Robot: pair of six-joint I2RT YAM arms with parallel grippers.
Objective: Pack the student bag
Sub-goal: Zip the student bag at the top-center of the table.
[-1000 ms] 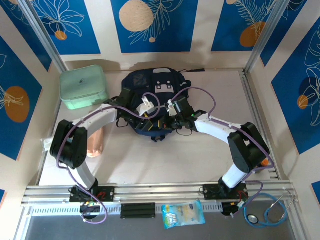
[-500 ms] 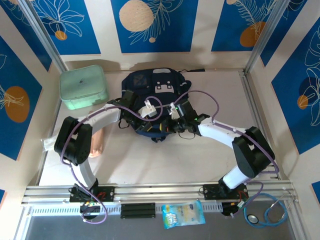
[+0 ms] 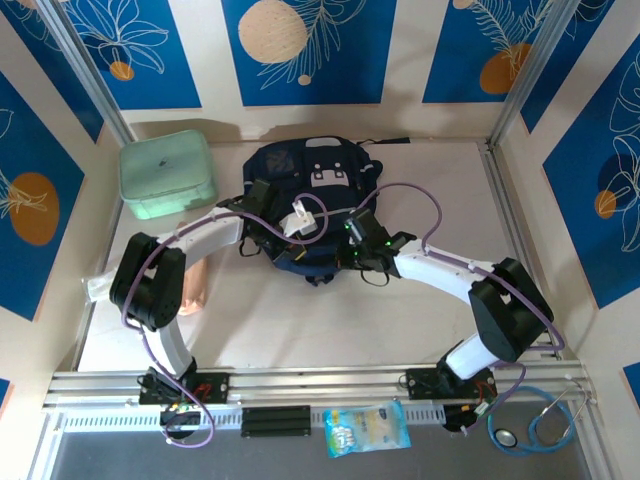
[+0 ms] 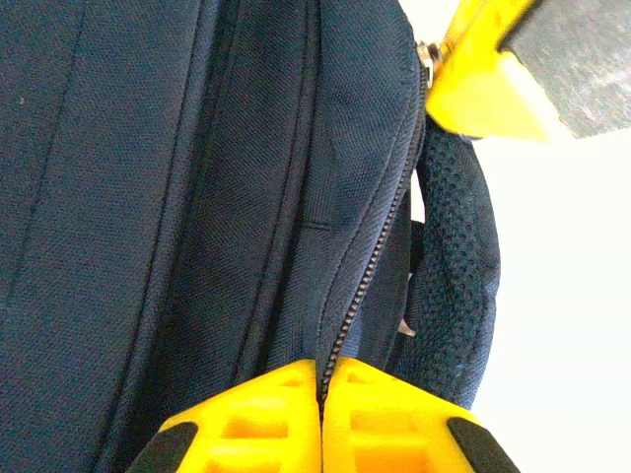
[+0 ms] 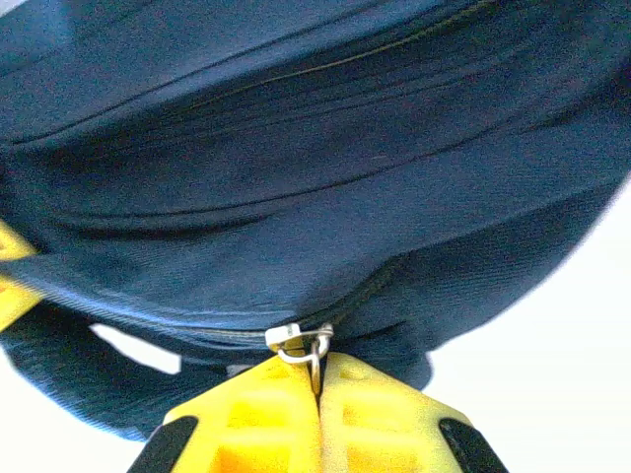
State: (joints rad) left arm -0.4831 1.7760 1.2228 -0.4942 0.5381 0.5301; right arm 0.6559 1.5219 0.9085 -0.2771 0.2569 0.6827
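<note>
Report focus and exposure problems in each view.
Top external: sharp and evenly lit, though the navy student bag reads nearly black. Left wrist: bag weave crisp, table blown out to white. Right wrist: fabric slightly blurred, zipper pull clear, background overexposed.

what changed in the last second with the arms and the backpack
The left gripper closed onto the backpack along its zipper seam. The right arm's elbow swung out to the right; the right gripper stayed shut on the zipper pull. Backpack and green box stayed put.
</note>
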